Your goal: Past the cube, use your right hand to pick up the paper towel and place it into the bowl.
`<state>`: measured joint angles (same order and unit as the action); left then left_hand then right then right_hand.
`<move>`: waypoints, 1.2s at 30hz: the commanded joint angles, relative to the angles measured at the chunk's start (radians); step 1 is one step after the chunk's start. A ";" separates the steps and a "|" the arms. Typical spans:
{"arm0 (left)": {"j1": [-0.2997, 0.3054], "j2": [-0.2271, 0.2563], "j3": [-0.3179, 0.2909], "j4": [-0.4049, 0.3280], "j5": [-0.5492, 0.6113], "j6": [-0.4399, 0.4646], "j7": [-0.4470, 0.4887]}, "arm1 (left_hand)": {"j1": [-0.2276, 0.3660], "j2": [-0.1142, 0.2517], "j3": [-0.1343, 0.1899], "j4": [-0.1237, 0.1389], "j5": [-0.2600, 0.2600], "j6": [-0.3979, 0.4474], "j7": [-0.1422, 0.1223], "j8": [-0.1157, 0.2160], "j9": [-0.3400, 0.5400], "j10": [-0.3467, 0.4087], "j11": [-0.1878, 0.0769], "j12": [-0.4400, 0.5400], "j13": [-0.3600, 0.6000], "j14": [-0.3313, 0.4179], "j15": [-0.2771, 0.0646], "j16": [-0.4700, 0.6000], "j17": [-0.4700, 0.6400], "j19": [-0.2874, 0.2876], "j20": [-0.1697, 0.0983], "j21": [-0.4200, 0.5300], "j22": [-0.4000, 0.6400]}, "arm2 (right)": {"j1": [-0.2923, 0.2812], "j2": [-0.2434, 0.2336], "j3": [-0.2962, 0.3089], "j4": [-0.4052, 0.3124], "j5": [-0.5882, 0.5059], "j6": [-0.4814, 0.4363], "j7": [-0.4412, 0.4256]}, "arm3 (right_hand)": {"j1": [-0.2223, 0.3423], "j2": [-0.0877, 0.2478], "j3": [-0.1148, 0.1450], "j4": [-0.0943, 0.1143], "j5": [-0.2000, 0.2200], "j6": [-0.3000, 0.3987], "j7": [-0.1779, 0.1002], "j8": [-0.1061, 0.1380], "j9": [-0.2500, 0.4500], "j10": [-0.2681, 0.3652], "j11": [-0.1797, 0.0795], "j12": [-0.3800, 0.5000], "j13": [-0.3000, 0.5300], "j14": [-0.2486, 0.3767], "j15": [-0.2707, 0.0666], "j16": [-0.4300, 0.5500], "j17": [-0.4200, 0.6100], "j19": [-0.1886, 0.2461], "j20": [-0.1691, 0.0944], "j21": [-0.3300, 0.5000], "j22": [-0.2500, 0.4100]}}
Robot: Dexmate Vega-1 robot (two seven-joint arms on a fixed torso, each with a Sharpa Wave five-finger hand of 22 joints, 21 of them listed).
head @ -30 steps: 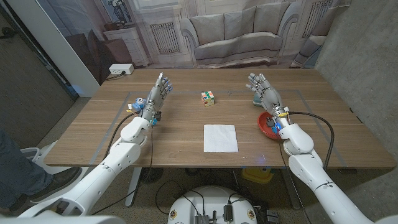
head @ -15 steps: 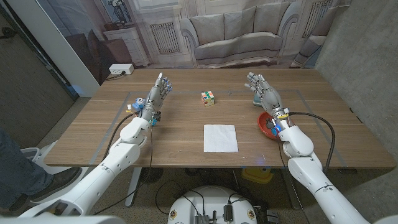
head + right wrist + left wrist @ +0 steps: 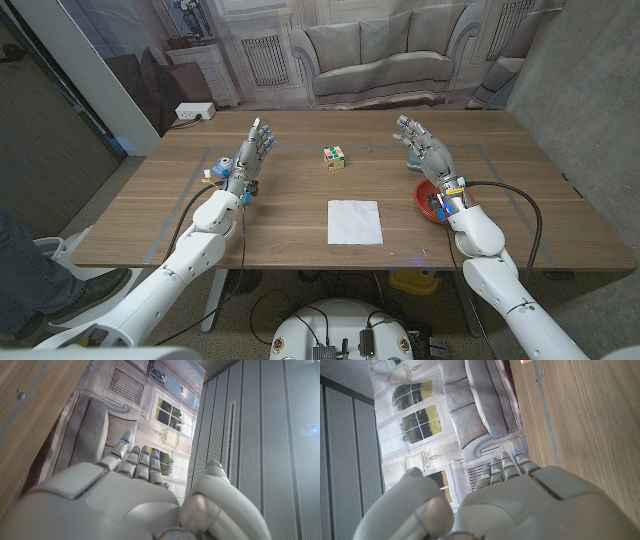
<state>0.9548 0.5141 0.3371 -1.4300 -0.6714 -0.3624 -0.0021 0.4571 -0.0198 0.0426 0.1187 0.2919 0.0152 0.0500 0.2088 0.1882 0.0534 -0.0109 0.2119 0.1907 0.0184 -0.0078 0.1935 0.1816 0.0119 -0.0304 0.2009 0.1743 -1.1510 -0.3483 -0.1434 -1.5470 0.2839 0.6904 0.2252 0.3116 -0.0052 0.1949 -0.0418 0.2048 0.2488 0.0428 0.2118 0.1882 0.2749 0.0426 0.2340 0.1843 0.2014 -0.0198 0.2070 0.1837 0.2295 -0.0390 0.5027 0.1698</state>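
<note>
A white paper towel (image 3: 355, 222) lies flat on the wooden table (image 3: 300, 225) near its front edge, in the middle. Beyond it sits a multicoloured cube (image 3: 334, 157). A red bowl (image 3: 427, 203) stands at the right, partly hidden behind my right wrist. My right hand (image 3: 424, 150) is raised over the table beyond the bowl, fingers apart, holding nothing; the right wrist view shows its palm (image 3: 115, 505). My left hand (image 3: 251, 155) is raised at the left, fingers spread and empty; its palm (image 3: 520, 505) shows in the left wrist view.
A small blue and yellow object (image 3: 221, 171) lies by my left wrist. A grey-blue thing (image 3: 412, 156) is partly hidden behind my right hand. A white box (image 3: 194, 111) sits on the table at its far left corner.
My right hand and forearm have shifted slightly toward the table's middle. The left hand, the towel and the cube have not moved.
</note>
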 commanded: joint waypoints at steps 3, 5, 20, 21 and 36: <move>0.004 -0.006 0.004 -0.004 0.002 -0.006 0.003 | 0.004 0.006 -0.005 -0.002 0.007 0.007 0.000 0.001 0.002 0.010 0.000 0.003 0.002 0.008 0.003 0.004 0.003 0.008 -0.007 0.004 0.005 | -0.034 -0.012 0.015 -0.037 -0.098 0.053 -0.042 | 0.012 -0.001 0.001 -0.008 0.006 0.012 -0.003 0.004 0.004 0.014 -0.001 0.005 0.002 0.013 -0.003 0.004 0.001 0.010 -0.052 -0.003 0.003; 0.004 -0.007 0.005 -0.004 0.002 -0.007 0.003 | 0.004 0.006 -0.005 -0.002 0.007 0.007 0.001 0.001 0.002 0.011 0.001 0.003 0.002 0.008 0.003 0.004 0.003 0.008 -0.007 0.004 0.005 | -0.037 -0.012 0.017 -0.039 -0.112 0.061 -0.048 | 0.013 -0.001 0.001 -0.009 0.006 0.013 -0.005 0.004 0.004 0.015 -0.003 0.005 0.002 0.014 -0.004 0.003 0.001 0.013 -0.052 -0.004 0.003; 0.013 -0.007 0.006 -0.011 0.004 -0.010 0.007 | 0.005 0.008 -0.008 -0.003 0.007 0.009 -0.002 0.000 0.002 0.015 0.000 0.003 0.001 0.010 0.004 0.003 0.003 0.009 -0.007 0.003 0.005 | -0.049 -0.011 0.027 -0.046 -0.249 0.110 -0.109 | 0.016 -0.003 -0.001 -0.013 0.010 0.021 -0.011 0.003 0.005 0.030 -0.013 0.007 0.003 0.028 -0.012 0.004 0.002 0.032 -0.056 -0.008 0.003; 0.014 -0.006 0.006 -0.012 0.005 -0.009 0.009 | 0.005 0.008 -0.008 -0.003 0.007 0.010 -0.002 0.000 0.002 0.015 -0.004 0.003 0.001 0.010 0.004 0.003 0.003 0.009 -0.006 0.003 0.005 | -0.049 -0.009 0.028 -0.046 -0.259 0.112 -0.115 | 0.017 -0.003 -0.001 -0.014 0.010 0.021 -0.010 0.003 0.005 0.031 -0.011 0.007 0.003 0.029 -0.013 0.004 0.002 0.033 -0.056 -0.009 0.003; 0.015 -0.009 0.006 -0.006 0.002 -0.010 0.007 | 0.006 0.010 -0.010 -0.003 0.008 0.012 -0.002 0.000 0.002 0.016 -0.001 0.002 0.001 0.012 0.005 0.002 0.003 0.009 -0.006 0.003 0.005 | -0.061 -0.002 0.045 -0.071 -0.446 0.125 -0.210 | 0.022 -0.001 0.000 -0.017 0.014 0.023 -0.018 0.001 0.005 0.037 -0.014 0.007 0.003 0.038 -0.022 0.003 0.002 0.042 -0.059 -0.015 0.003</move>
<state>0.9682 0.5076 0.3424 -1.4410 -0.6671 -0.3710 0.0061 0.4612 -0.0157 0.0385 0.1147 0.2960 0.0205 0.0447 0.2086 0.1882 0.0620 -0.0159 0.2119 0.1908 0.0239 -0.0022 0.1935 0.1817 0.0122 -0.0307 0.2009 0.1743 -1.2024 -0.3523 -0.1085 -1.5978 -0.0458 0.8081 0.0738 0.3223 -0.0047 0.1919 -0.0529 0.2125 0.2701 0.0284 0.2118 0.1882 0.3037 0.0248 0.2339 0.1843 0.2315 -0.0359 0.2070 0.1839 0.2634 -0.0408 0.4947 0.1698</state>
